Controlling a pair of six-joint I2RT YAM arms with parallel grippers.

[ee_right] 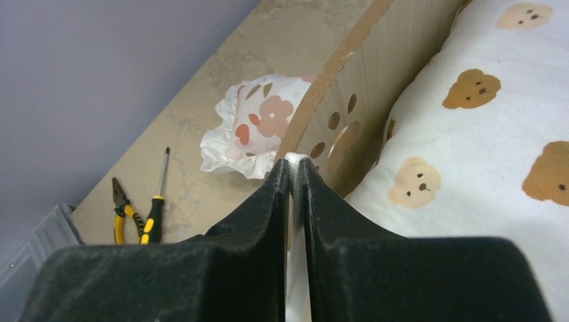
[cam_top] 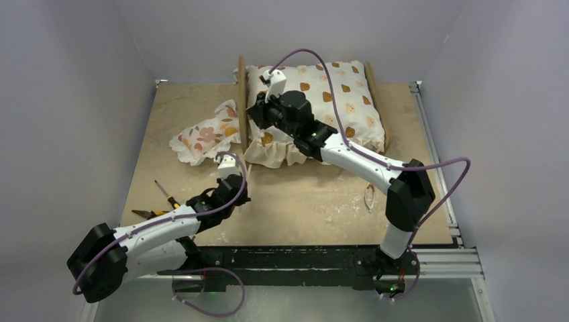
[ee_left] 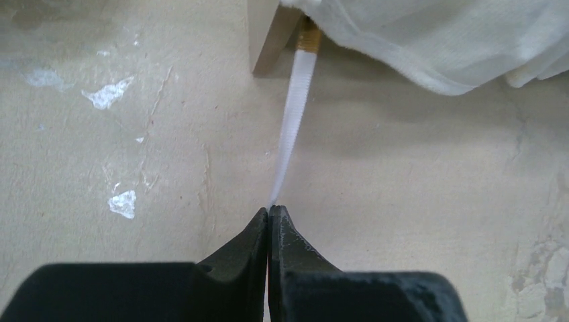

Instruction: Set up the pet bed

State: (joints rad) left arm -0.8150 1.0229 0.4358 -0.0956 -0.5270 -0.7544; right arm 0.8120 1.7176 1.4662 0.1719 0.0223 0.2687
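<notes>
The pet bed (cam_top: 242, 87) stands at the back of the table, its light-wood headboard (ee_right: 349, 100) with the paw-print cutout on the left. A bear-print cushion (cam_top: 335, 100) lies in it. My left gripper (cam_top: 243, 181) sits in front of the bed's near-left corner, shut on a white strap (ee_left: 292, 127). That strap runs taut to a brass fitting beside the frame's leg (ee_left: 268, 33). My right gripper (cam_top: 253, 114) is at the headboard's inner side, above the cushion (ee_right: 470, 147). In the right wrist view it (ee_right: 293, 164) is pinched on a second white strap.
A floral ruffled pillow (cam_top: 204, 134) lies left of the headboard. Yellow-handled pliers and a screwdriver (cam_top: 158, 201) rest near the table's left front. A small pale loop (cam_top: 369, 196) lies right of centre. Walls enclose the table; a metal rail (cam_top: 433, 147) runs along the right edge.
</notes>
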